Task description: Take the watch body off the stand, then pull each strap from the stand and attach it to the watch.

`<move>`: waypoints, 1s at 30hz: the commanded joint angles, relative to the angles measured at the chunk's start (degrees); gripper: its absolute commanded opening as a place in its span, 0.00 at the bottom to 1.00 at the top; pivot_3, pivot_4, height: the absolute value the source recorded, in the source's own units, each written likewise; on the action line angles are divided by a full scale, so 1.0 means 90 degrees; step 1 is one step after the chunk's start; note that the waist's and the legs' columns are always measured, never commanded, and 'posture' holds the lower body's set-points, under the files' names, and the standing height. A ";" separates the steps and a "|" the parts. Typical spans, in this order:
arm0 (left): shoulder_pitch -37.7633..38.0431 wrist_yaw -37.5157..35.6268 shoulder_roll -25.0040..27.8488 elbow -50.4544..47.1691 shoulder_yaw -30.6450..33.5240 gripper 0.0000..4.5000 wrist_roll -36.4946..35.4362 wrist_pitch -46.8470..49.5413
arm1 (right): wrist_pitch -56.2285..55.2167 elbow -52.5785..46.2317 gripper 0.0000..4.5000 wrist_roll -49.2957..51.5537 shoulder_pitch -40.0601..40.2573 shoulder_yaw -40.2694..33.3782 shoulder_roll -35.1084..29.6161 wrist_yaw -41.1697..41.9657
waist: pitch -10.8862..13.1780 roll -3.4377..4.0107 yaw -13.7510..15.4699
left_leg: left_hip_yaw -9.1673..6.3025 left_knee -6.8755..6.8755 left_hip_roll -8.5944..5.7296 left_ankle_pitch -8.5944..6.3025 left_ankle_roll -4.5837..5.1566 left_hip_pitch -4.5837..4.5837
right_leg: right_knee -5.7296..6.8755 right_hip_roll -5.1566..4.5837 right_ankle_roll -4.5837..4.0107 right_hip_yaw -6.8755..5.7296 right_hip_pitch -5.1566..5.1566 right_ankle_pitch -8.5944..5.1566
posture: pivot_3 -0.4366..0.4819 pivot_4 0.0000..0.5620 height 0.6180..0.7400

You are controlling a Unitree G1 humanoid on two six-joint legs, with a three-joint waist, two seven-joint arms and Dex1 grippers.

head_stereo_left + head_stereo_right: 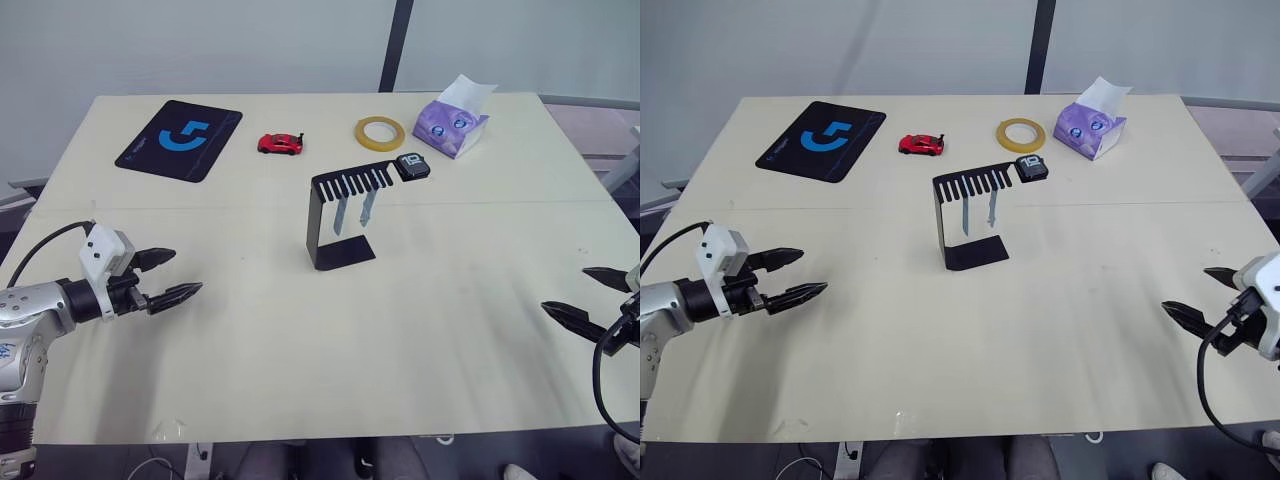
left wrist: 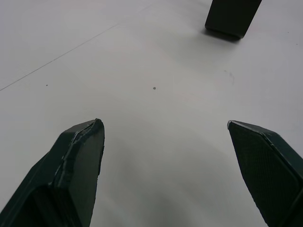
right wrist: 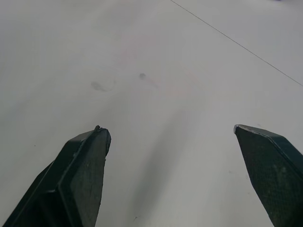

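Pale table [image 1: 420, 330]; mouse pad [image 1: 179, 139] bears blue "G" logo.

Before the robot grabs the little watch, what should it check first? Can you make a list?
1. Watch body sits on the ring end of the stand: ok.
2. Both straps hang from the stand's comb: ok.
3. Left gripper open and holding nothing: ok.
4. Right gripper open and holding nothing: ok.
5. Either gripper close to the watch body: not ok, both hover near the table's front corners.
6. How firmly the watch body sits in the ring: cannot tell.
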 commanded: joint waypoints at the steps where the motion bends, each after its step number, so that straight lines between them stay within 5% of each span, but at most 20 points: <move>1: -0.0091 -0.0005 0.0001 -0.0080 0.0062 0.98 -0.0031 -0.0075 | -0.0122 -0.0074 1.00 -0.0017 -0.0005 -0.0127 -0.0020 -0.0039 | 0.0000 0.0000 0.0000 | 0.0000 0.0000 0.0000 0.0000 0.0000 0.0000 | 0.0000 0.0000 0.0000 0.0000 0.0000 0.0000 | 0.48 0.27 0.98; 20: -0.0211 0.0176 -0.0136 -0.0682 -0.0008 0.98 -0.0352 0.0449 | -0.0166 -0.0174 1.00 -0.0066 -0.0377 0.0217 0.0341 -0.0627 | 0.0000 0.0000 0.0000 | 0.0000 0.0001 0.0000 0.0000 0.0000 0.0000 | 0.0001 -0.0001 0.0000 0.0001 0.0000 0.0000 | 0.48 0.27 0.98; 24: -0.0656 0.0012 -0.0127 -0.1226 -0.0157 0.98 -0.0873 0.0964 | 0.0669 -0.1124 1.00 0.0373 -0.0581 0.0195 0.0578 -0.1274 | 0.0000 0.0000 0.0011 | -0.0004 0.0007 -0.0001 0.0000 0.0000 -0.0003 | 0.0008 -0.0002 0.0000 0.0000 -0.0001 0.0000 | 0.48 0.27 0.98; 30: -0.2316 0.0154 -0.0553 -0.1529 -0.0557 0.98 -0.1927 0.1879 | 0.3179 -0.3620 1.00 0.2191 -0.1767 0.0422 0.1265 -0.3568 | 0.0000 0.0000 0.0005 | -0.0010 0.0014 0.0000 0.0001 -0.0003 -0.0003 | 0.0018 0.0003 0.0000 0.0001 -0.0001 0.0000 | 0.48 0.27 0.98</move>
